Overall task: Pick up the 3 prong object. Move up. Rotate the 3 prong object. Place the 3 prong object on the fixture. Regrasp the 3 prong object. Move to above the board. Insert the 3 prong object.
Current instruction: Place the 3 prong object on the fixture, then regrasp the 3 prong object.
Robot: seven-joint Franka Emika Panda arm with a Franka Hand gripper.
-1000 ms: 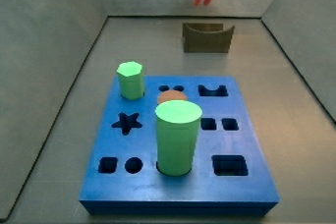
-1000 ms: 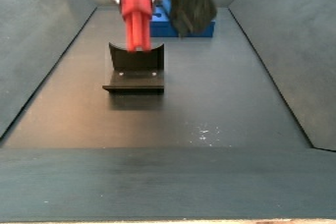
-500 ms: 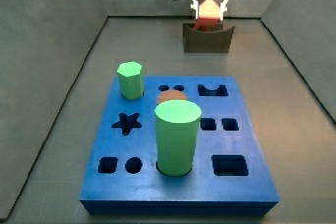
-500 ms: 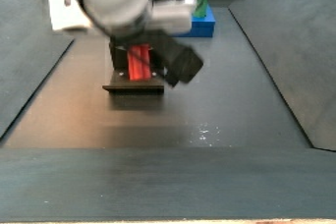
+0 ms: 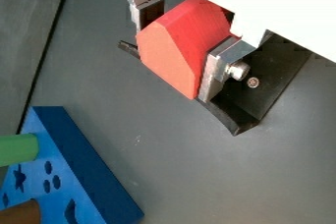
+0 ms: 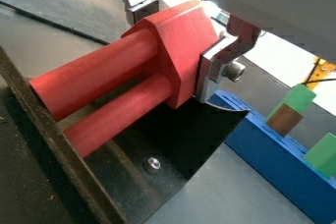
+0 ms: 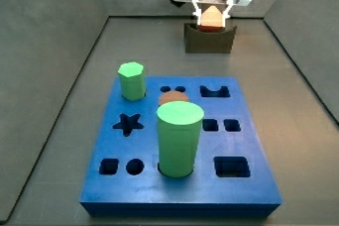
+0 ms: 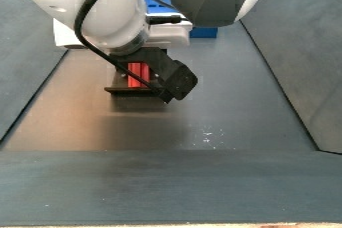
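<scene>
Two red prongs visible, 3 prong object between gripper fingers.

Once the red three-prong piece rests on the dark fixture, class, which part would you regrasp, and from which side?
Grip the blocky red head of the 3 prong object, where the hand clamps it now: its flat opposite faces suit the plates. Come from above, since the prongs lie low against the fixture, probably leaving little room there.

Opposed side views; close wrist views
</scene>
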